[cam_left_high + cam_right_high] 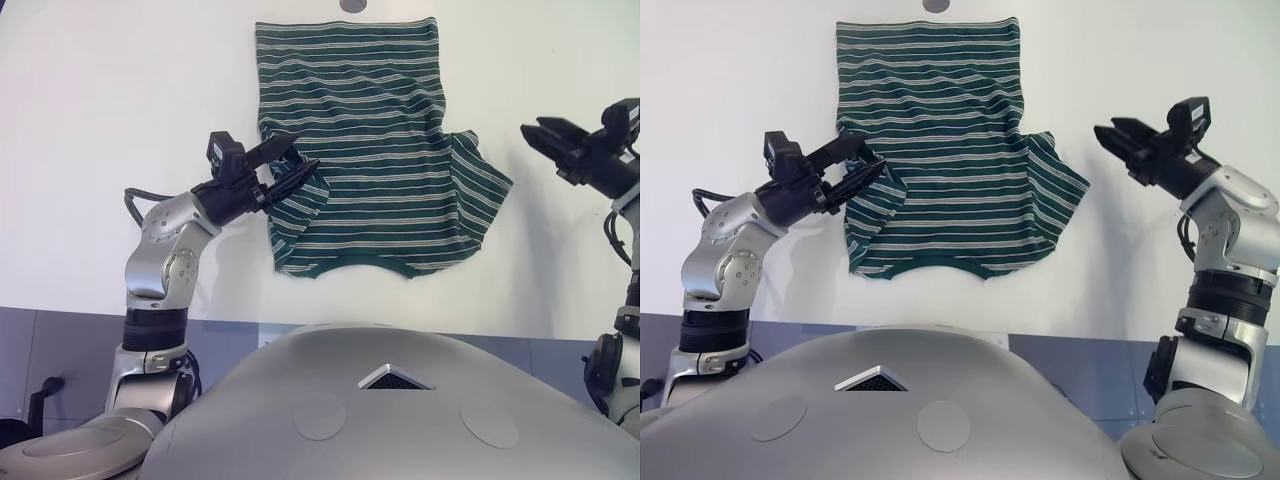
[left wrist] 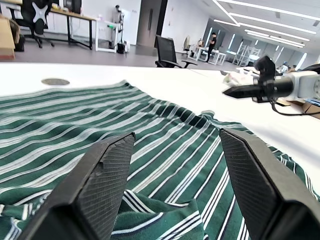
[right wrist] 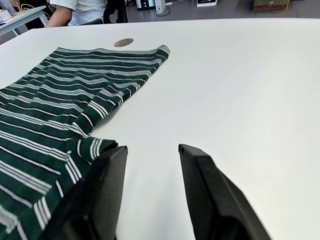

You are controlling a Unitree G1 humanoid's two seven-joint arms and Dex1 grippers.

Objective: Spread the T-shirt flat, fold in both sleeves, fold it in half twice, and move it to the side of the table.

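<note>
Grommet (image 1: 353, 5) lies just beyond T-shirt (image 1: 360, 120) on table (image 1: 100, 150).

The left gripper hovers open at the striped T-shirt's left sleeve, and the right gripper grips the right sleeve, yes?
No. The left gripper is open at the left sleeve of the striped T-shirt, but the right gripper grips nothing: the right wrist view shows its jaws open over the table, beside the right sleeve.

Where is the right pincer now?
In the right eye view, the right pincer hangs open above the table on the robot's right, apart from the T-shirt.
</note>
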